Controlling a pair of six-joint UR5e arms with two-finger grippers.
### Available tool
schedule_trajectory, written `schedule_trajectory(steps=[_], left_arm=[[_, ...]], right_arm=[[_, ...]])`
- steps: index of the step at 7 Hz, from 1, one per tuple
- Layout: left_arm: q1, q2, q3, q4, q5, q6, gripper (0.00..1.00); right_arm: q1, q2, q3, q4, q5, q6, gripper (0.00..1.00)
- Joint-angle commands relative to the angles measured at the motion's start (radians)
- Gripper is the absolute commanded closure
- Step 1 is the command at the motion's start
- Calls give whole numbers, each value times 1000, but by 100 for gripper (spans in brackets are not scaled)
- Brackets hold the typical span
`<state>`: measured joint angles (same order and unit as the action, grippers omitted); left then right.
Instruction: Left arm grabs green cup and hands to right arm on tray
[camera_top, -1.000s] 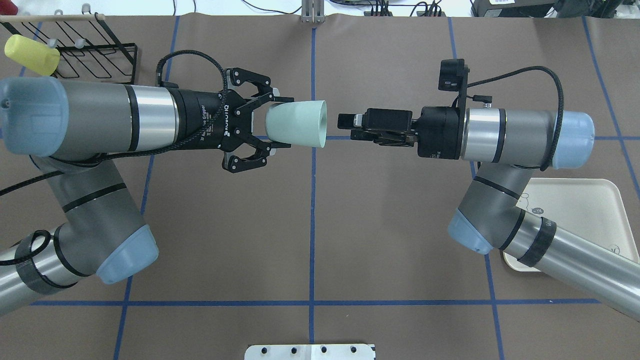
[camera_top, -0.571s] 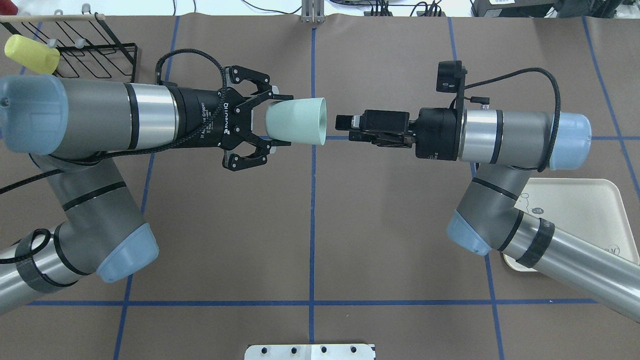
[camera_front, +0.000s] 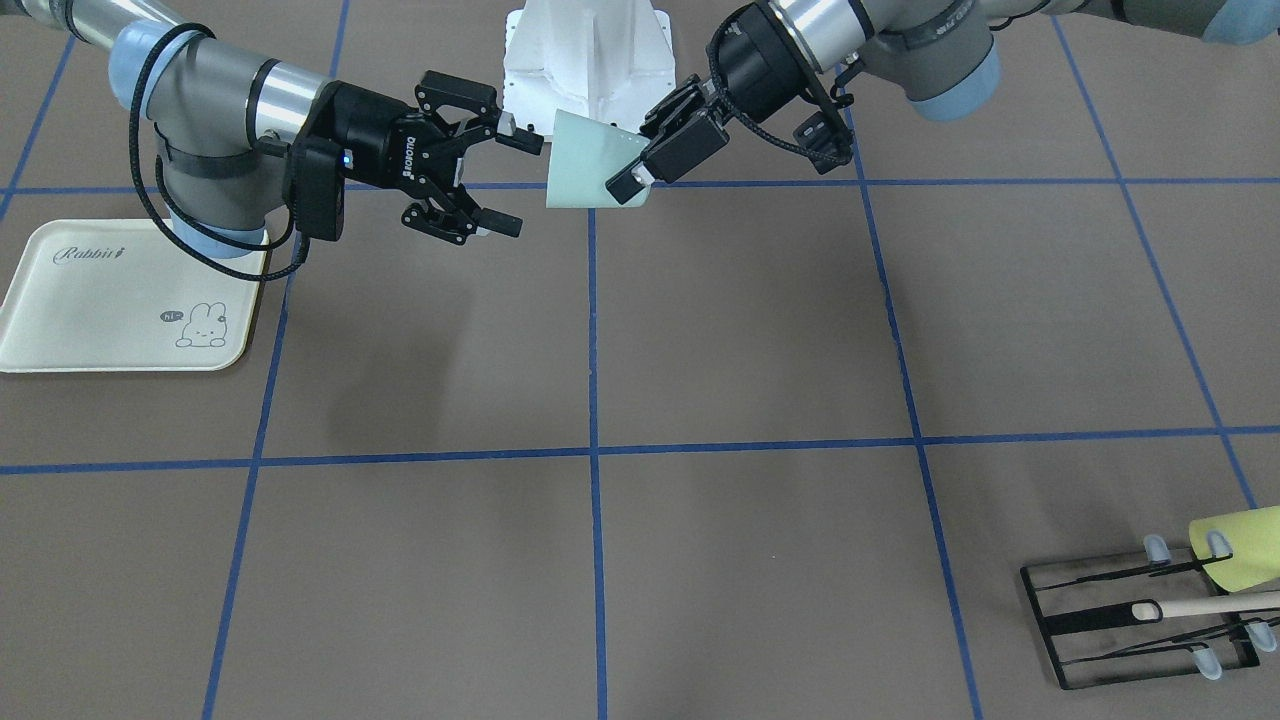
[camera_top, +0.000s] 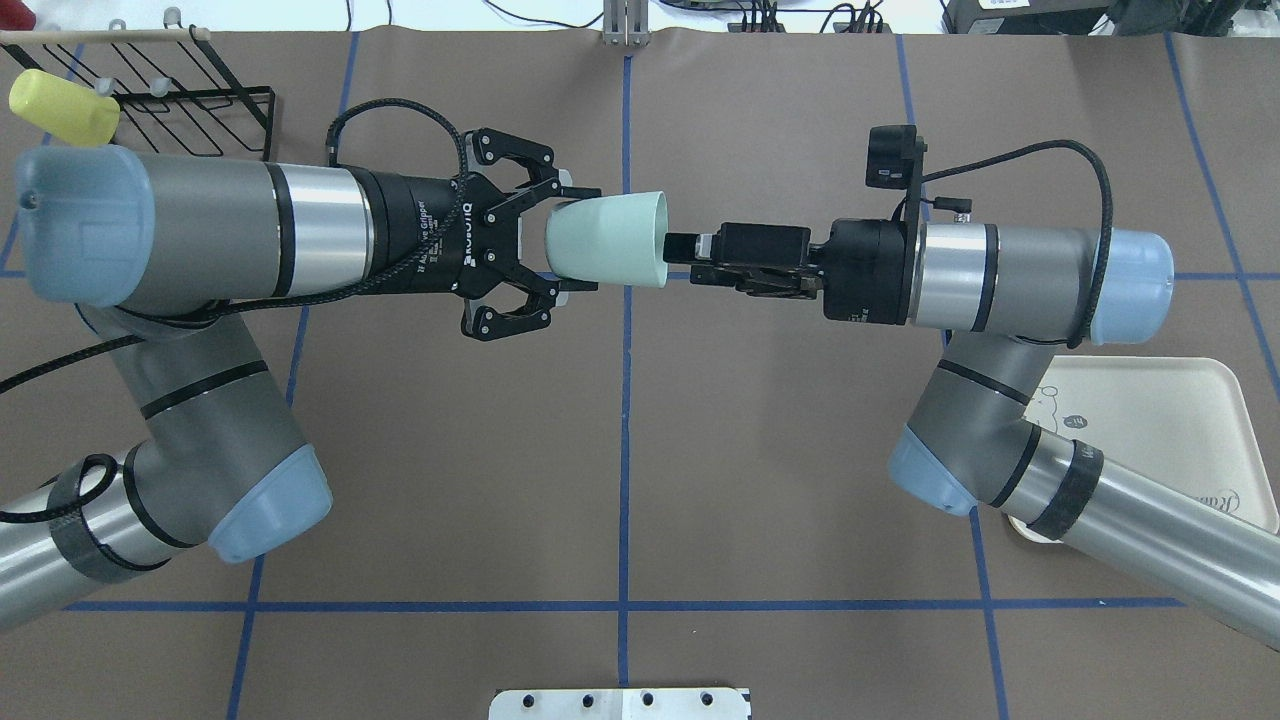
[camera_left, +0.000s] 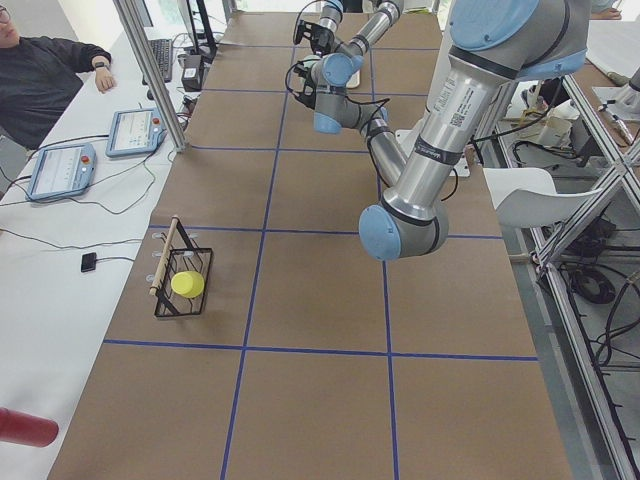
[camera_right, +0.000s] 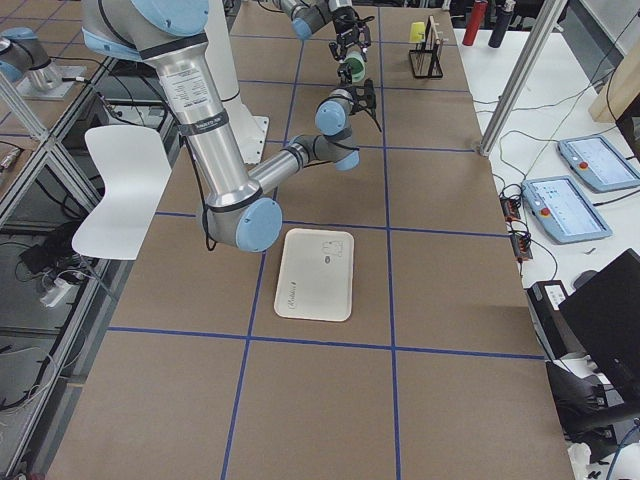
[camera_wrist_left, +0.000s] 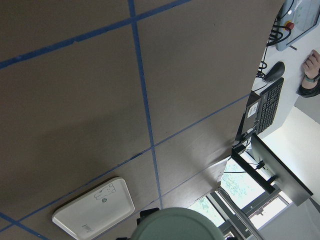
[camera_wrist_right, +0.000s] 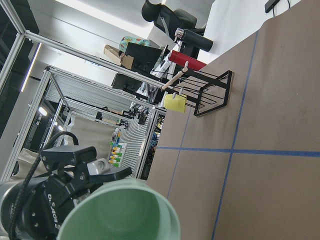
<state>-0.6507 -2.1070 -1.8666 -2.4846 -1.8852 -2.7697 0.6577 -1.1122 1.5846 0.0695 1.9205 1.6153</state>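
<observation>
Mid-air handover spot, basically. The green cup is held up off the counter by the left arm. It's tipped on its side, with the narrow base tucked in and the open mouth pointed straight at the right arm. The left arm's jaws are clamped on the base end, one finger on each side as seen from overhead. In that view the cup is lined up just about on the middle blue tape line.

The right arm's jaws are spread apart, with nothing gripped. From overhead they're seen edge-on, the tip just reaching the cup's rim. In the front-facing view one finger is seen just beside the upper part of the rim, and the other lower down, clear of the cup. Whether the rim is actually being touched can't be told for sure.

The tray is lying flat on the counter on the robot's right, well apart from the cup. Part of it is covered by the right arm in the overhead view. Off in the far left corner a yellow-green cup is perched on a black wire rack.
</observation>
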Motion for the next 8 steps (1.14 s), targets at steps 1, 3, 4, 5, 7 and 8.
schedule_trajectory(steps=[1,3,4,5,7,8], left_arm=[[3,-13,3,0,0,-25,87],[14,-16,13,0,0,-27,87],[19,-16,23,-4,0,-28,87],[26,-16,24,-4,0,-27,87],[28,-16,23,-5,0,-27,87],[28,-16,23,-5,0,-28,87]], right_arm=[[-3,2,0,0,-9,2,6],[-3,3,-2,0,-11,3,10],[-3,3,-2,0,-11,8,17],[-3,3,-2,0,-11,9,24],[-3,3,-2,0,-24,11,30],[-3,3,-2,0,-24,11,33]])
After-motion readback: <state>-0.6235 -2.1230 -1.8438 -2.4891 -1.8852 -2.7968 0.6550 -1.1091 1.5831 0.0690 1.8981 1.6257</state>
